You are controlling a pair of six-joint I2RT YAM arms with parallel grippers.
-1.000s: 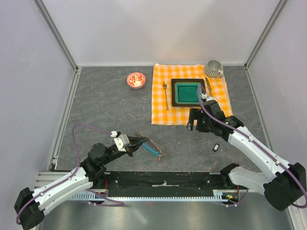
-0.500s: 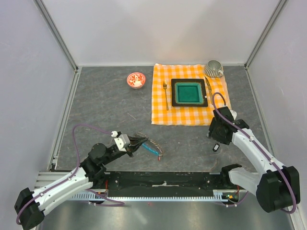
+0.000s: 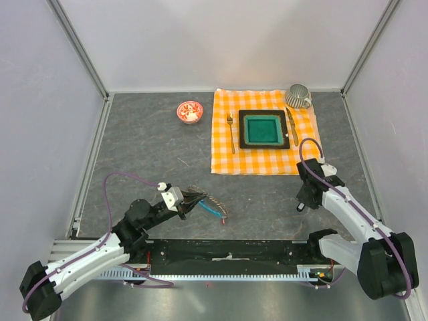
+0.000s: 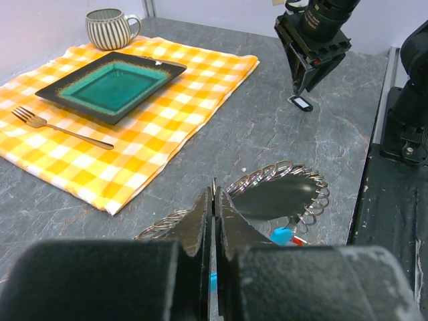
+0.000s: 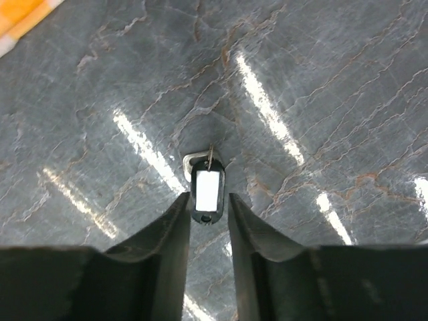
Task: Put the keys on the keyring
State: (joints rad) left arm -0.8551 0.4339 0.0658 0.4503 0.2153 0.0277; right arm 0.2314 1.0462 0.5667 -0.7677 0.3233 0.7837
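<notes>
The left fingers (image 4: 200, 227) pinch the keyring (image 4: 264, 172), apparently presenting it for threading; the right fingers (image 5: 170, 234), slightly spread, straddle a key (image 5: 206, 190) on the desk (image 5: 301, 100) for pickup.

I see a grey marbled table top (image 3: 154, 154) boxed in by pale plain walls (image 3: 221, 40) with metal corner posts (image 3: 80, 47); bright streaks of glare (image 5: 267, 100) lie across it.

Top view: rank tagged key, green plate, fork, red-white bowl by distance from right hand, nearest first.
1. tagged key, directly under the right hand.
2. green plate, on the cloth beyond it.
3. fork, left of the plate.
4. red-white bowl, far left, off the cloth.
</notes>
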